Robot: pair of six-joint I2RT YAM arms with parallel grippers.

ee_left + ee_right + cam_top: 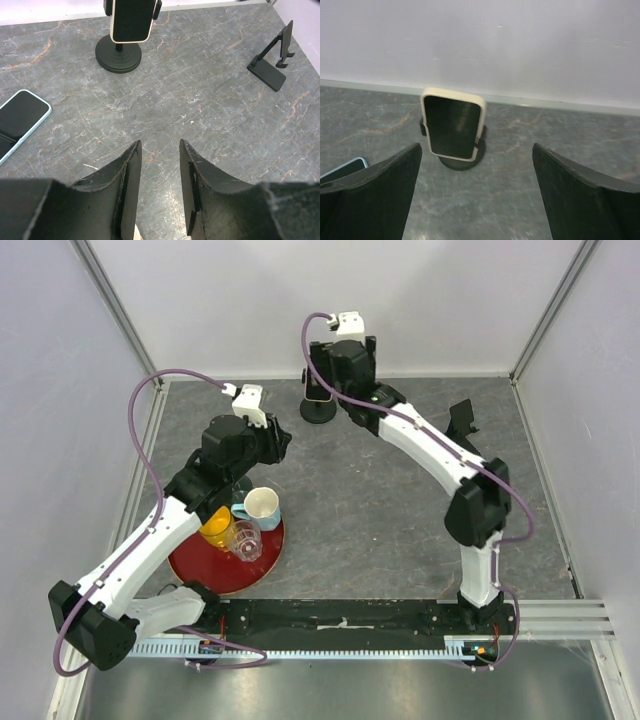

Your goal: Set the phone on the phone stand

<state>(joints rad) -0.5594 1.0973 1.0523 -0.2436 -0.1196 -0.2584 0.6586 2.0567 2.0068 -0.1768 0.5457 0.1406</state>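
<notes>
Grey marbled surface [200,100] | cream-cased phone [452,124] stood upright in black stand [118,56] | second phone [20,117] was cut off at the edge | left pincer [160,145] ajar, right pincer [476,150] wide, both empty

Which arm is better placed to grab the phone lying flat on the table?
Probably left: the left pincer, empty, hovers near the flat phone; the right pincer faces the mounted phone.

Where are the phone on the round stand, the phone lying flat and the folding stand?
Phone on the round stand [452,125]: right wrist view, screen centre.
Phone lying flat [22,112]: left wrist view, dark screen.
Folding stand [267,74]: left wrist view, base plate.
</notes>
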